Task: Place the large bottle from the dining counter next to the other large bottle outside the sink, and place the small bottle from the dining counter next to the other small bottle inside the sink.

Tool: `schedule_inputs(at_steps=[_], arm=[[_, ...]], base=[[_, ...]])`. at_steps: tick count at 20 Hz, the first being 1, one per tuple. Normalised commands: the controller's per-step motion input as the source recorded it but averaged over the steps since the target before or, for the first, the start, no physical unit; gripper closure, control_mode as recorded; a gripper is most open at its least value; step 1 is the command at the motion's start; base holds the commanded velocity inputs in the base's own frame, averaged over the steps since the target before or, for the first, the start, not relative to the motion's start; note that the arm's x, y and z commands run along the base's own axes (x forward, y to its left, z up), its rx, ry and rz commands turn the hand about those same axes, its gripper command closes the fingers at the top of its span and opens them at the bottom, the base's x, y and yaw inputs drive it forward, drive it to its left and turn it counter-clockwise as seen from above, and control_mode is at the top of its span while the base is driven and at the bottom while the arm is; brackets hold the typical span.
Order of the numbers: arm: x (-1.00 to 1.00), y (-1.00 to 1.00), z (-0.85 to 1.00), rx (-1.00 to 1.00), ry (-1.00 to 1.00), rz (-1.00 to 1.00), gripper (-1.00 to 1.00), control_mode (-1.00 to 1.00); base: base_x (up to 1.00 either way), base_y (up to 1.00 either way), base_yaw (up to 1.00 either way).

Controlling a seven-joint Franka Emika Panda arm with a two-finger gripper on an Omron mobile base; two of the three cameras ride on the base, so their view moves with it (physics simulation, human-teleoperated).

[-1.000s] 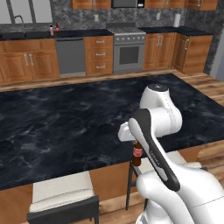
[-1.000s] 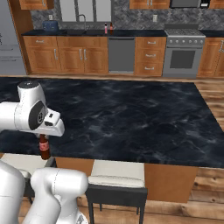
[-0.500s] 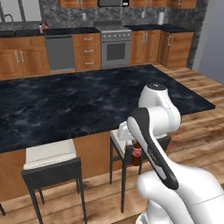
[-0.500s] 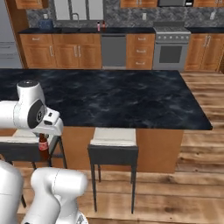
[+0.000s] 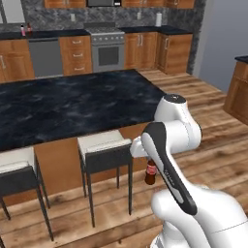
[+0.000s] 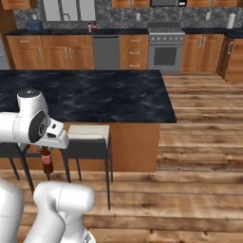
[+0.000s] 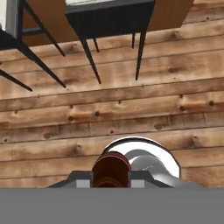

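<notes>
Base swung rightward past black marbled dining surface (image 5: 72,104); hand (image 5: 147,157) clamped on short dark-brown red-labelled bottle (image 5: 150,172), hanging beside black stool (image 5: 104,150), carried away from sink.

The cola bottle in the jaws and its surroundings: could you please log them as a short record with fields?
held item: dark-brown cola bottle with a red label, hanging upright below the gripper
jaws: shut on the bottle's upper part
bottle height: above the wood floor, off the dining counter
nearest furniture: a black stool with a pale seat, beside the bottle at the counter's edge
far wall: stove and wood cabinets
far worktop: small reddish bottles near the tap; too small to tell apart
</notes>
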Motion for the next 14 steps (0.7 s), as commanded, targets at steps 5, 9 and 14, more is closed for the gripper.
schedule_inputs(at_steps=[5,9,14], arm=[[0.00,0.00,0.00,0.00,0.00,0.00,1.00,1.00],[0.00,0.00,0.00,0.00,0.00,0.00,1.00,1.00],[0.00,0.00,0.00,0.00,0.00,0.00,1.00,1.00]], base=[[0.06,-1.00,0.00],[0.18,-1.00,0.00],[0.33,-1.00,0.00]])
